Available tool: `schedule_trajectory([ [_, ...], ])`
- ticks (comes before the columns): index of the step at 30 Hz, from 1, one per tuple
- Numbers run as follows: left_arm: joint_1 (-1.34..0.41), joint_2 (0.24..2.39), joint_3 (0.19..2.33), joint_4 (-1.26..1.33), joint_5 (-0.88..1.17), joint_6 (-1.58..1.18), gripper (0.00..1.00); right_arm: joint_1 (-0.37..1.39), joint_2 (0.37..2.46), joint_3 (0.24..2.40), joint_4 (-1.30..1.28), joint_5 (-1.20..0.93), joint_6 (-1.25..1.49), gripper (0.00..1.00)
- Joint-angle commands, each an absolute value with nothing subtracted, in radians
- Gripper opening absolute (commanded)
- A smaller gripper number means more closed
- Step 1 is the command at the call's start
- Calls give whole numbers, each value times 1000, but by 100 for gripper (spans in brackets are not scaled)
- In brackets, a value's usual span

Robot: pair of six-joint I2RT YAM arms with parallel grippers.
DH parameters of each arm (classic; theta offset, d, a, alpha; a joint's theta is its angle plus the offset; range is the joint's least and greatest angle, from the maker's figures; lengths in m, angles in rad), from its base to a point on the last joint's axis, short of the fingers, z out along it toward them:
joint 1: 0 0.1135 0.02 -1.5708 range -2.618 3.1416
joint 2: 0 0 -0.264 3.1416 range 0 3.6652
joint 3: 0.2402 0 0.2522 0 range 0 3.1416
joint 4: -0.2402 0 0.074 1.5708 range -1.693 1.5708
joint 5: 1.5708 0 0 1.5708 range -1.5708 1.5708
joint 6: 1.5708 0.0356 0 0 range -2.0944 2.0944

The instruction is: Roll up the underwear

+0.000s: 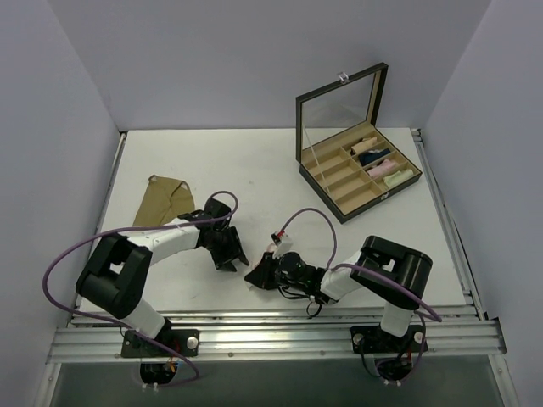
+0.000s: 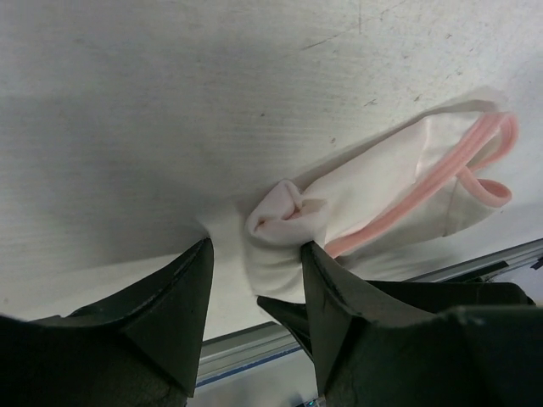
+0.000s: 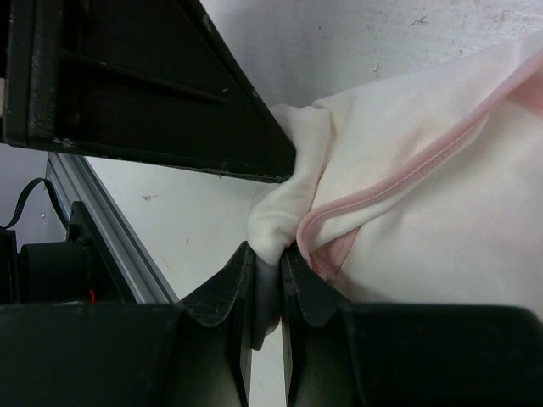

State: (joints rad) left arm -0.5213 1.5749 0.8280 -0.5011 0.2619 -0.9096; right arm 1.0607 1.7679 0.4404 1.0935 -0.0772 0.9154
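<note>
Left wrist view: the left gripper stands half open low over the white table, its two black fingers either side of the bunched, twisted end of a small white cloth brief with pink edging, holding nothing. The rest of the garment stretches away to the right, flat on the surface, with its pink-trimmed leg openings at the far end. Right wrist view: the right gripper is nearly closed, and a fold of the same white cloth is pinched between its fingertips just beside the pink seam. One black finger of the other arm crosses the upper left of that view, touching the fabric. Seen from above, both arms meet near the table's front centre, their grippers close together. A second, tan-beige cloth brief lies spread out well apart at the left. A dark rectangular organiser box with its glass lid raised sits at the back right, and rolled cloths in pink, navy and mint green fill its right-hand compartments.
</note>
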Motion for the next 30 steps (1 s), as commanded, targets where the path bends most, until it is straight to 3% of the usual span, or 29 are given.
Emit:
schedule_trajectory([
  [1, -549, 1604, 839, -397, 259, -911, 54, 1055, 1819, 429, 890, -80, 885, 2],
  [5, -558, 1637, 838, -397, 261, -908, 47, 1055, 1793, 454, 804, -74, 873, 14],
  [9, -563, 1654, 828, -425, 244, -904, 24, 1052, 1705, 524, 596, -3, 830, 30],
  [13, -568, 1669, 854, -483, 212, -891, 12, 1057, 1609, 630, 303, 112, 784, 40],
  [20, -578, 1736, 1046, -832, 54, -877, 4, 1135, 1572, 859, 40, 299, 669, 44],
  [30, -594, 1850, 1223, -974, 66, -854, 2, 1255, 1635, 927, 103, 373, 577, 44],
])
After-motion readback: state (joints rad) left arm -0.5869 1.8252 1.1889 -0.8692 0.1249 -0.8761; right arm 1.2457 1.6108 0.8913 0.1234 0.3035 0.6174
